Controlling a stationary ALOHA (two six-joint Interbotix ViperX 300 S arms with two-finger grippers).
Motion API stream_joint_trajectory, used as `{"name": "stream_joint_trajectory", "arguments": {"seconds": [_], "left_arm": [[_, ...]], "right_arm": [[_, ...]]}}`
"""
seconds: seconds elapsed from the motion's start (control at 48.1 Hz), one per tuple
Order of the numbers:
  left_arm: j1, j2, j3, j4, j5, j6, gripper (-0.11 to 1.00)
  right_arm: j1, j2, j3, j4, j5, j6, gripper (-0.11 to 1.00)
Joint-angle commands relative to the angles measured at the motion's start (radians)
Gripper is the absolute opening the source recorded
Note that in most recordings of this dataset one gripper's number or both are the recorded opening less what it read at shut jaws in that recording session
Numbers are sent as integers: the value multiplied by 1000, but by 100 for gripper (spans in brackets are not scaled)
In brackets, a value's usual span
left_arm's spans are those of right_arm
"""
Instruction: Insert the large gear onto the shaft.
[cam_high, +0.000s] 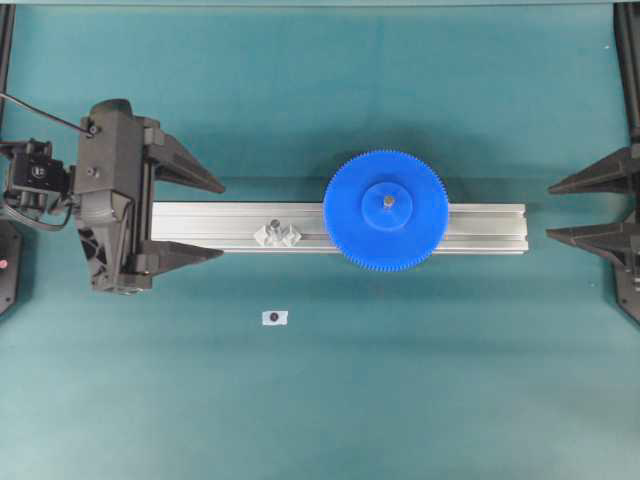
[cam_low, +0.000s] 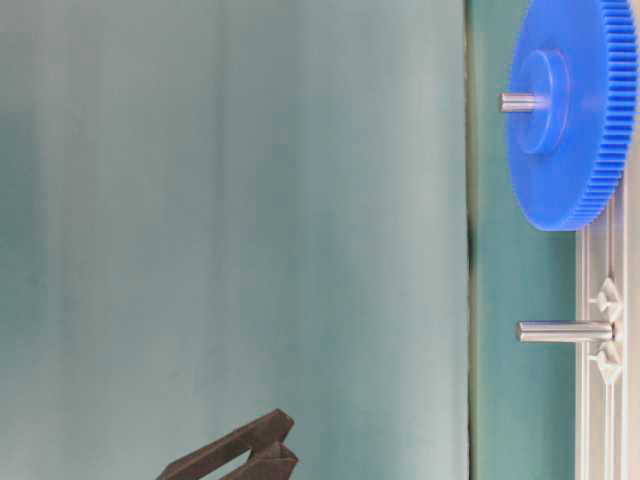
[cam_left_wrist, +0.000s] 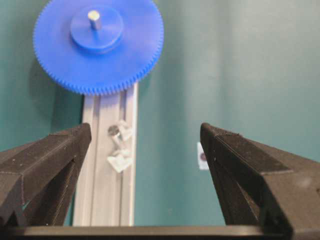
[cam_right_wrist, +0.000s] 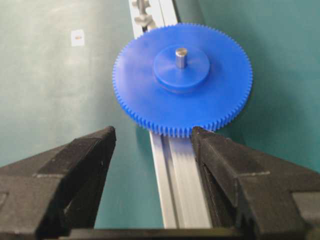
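The large gear (cam_high: 385, 210), a bright-blue toothed disc, lies flat on the right half of the aluminium rail (cam_high: 200, 228). A grey pin (cam_high: 387, 203) pokes up through its hub. The shaft (cam_high: 274, 228) stands bare between small clear brackets, left of the gear, also seen in the table-level view (cam_low: 560, 331) and the left wrist view (cam_left_wrist: 114, 131). My left gripper (cam_high: 221, 220) is open at the rail's left end, holding nothing (cam_left_wrist: 146, 129). My right gripper (cam_high: 549, 212) is open just past the rail's right end, empty, with the large gear (cam_right_wrist: 182, 80) ahead of its fingertips (cam_right_wrist: 153, 131).
A small white sticker with a dark dot (cam_high: 274, 317) lies on the green mat in front of the rail. Black frame posts stand at the far left (cam_high: 6, 50) and far right (cam_high: 630, 70) corners.
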Motion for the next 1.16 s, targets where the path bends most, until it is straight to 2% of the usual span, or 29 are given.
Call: {"name": "stream_joint_trajectory", "arguments": {"seconds": [0.0,0.811,1.144], "left_arm": [[-5,-11,-11,5,-9,-2,91],[-5,-11,-9,2,-9,0,91],[-5,-9,-6,2,-9,21,91]], "right_arm": [[0,6,-11,-2,-6,5,69],[0,6,-9,-2,-9,6,69],[0,-5,-5,-2,-23,6,69]]}}
